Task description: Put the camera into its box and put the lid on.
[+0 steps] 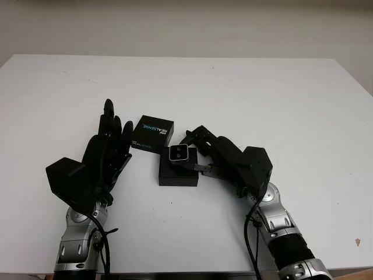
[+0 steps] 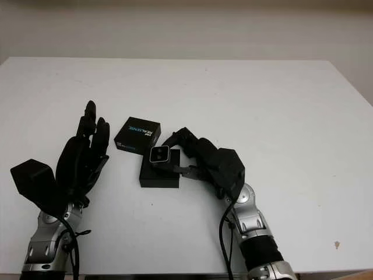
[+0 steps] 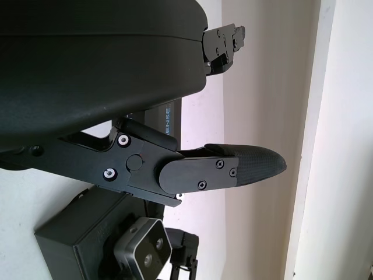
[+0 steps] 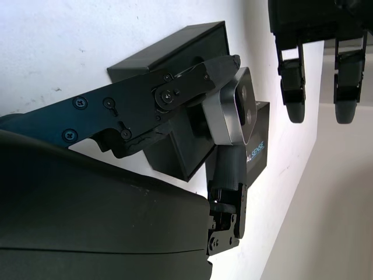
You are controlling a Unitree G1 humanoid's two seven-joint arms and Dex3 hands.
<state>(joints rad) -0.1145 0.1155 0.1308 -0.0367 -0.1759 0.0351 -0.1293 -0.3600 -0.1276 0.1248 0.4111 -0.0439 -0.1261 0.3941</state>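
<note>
Right wrist view: right robot hand pinches camera over box.

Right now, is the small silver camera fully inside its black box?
No. The small silver camera sits above the open black box, gripped by the right hand.

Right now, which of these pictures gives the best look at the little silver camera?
The right wrist view: the camera is close up between the right hand's fingers, over the open black box. Both eye views show it small, above the box beside the printed lid. The left wrist view shows it at the picture's edge.
</note>
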